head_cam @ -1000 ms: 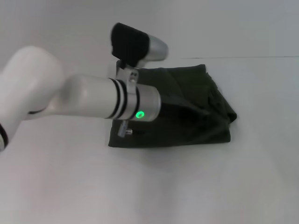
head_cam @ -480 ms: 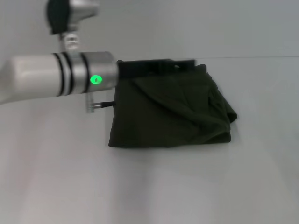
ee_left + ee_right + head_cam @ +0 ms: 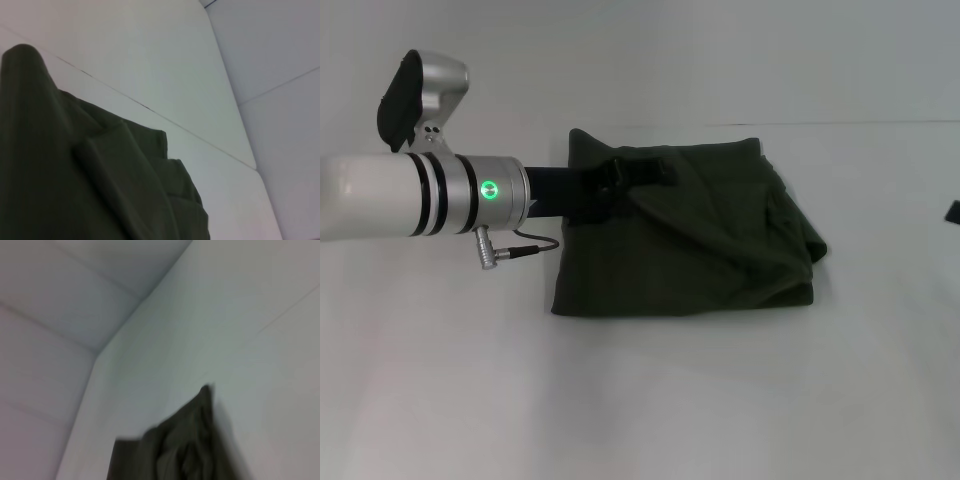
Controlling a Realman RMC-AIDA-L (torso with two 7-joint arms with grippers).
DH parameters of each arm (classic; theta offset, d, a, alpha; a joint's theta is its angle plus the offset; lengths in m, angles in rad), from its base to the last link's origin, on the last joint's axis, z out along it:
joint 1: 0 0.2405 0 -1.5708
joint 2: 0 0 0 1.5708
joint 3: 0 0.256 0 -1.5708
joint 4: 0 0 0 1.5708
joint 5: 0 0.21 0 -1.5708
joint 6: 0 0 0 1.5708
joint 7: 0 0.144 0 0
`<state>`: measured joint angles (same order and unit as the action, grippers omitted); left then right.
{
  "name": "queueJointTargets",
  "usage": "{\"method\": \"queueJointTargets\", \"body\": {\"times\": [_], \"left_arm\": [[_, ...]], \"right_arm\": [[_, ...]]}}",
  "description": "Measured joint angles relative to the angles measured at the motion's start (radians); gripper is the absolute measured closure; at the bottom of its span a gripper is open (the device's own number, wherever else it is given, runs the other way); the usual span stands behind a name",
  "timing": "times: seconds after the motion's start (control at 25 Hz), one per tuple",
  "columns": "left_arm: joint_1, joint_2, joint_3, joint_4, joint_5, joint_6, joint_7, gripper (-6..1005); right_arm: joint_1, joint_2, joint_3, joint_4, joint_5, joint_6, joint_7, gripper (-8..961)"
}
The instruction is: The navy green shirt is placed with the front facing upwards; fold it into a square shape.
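The navy green shirt (image 3: 700, 245) lies folded into a rough rectangle on the white table, plain dark green side up, with no lettering showing. Its right side is bunched in thick folds. My left arm reaches in from the left, and my left gripper (image 3: 645, 175) hovers above the shirt's back left part. The cloth's back left corner (image 3: 582, 140) stands up in a peak beside the gripper. The left wrist view shows that peak and folds close up (image 3: 75, 175). Only a dark tip of my right gripper (image 3: 953, 211) shows at the right edge, away from the shirt. The right wrist view shows the shirt (image 3: 175, 450) farther off.
The white table (image 3: 640, 400) spreads wide in front of and to both sides of the shirt. A thin seam (image 3: 860, 123) runs just behind the shirt, with more white table beyond. A thin cable (image 3: 525, 243) hangs from my left wrist.
My left arm has swung from above the shirt out to the left. Its gripper now hovers above the shirt's back left part.
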<state>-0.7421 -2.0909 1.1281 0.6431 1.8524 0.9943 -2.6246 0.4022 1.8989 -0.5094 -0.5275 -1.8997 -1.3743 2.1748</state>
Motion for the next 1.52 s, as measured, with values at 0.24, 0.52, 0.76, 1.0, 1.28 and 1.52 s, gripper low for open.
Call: {"method": "queueJointTargets", "body": {"times": [0.24, 0.52, 0.76, 1.0, 1.28, 1.52], "left_arm": [[0.107, -0.02, -0.101, 0.07, -0.002, 0.045, 0.045, 125], [0.23, -0.012, -0.241, 0.155, 0.006, 0.189, 0.082, 126], [0.28, -0.014, -0.373, 0.195, 0.006, 0.269, 0.114, 126], [0.287, -0.012, -0.416, 0.194, 0.008, 0.274, 0.126, 125], [0.286, -0.015, -0.418, 0.185, 0.001, 0.265, 0.137, 125], [0.281, -0.018, -0.416, 0.182, 0.004, 0.254, 0.139, 125]], "right_arm": [[0.119, -0.006, -0.119, -0.071, -0.084, -0.078, -0.066, 38], [0.331, 0.01, -0.27, -0.186, -0.27, -0.065, -0.007, 38], [0.51, 0.064, -0.376, -0.193, -0.477, -0.008, 0.03, 38], [0.608, 0.138, -0.502, -0.208, -0.626, 0.077, 0.095, 38], [0.65, 0.19, -0.618, -0.186, -0.797, 0.191, 0.244, 38], [0.655, 0.195, -0.632, -0.159, -0.793, 0.209, 0.241, 39]]}}
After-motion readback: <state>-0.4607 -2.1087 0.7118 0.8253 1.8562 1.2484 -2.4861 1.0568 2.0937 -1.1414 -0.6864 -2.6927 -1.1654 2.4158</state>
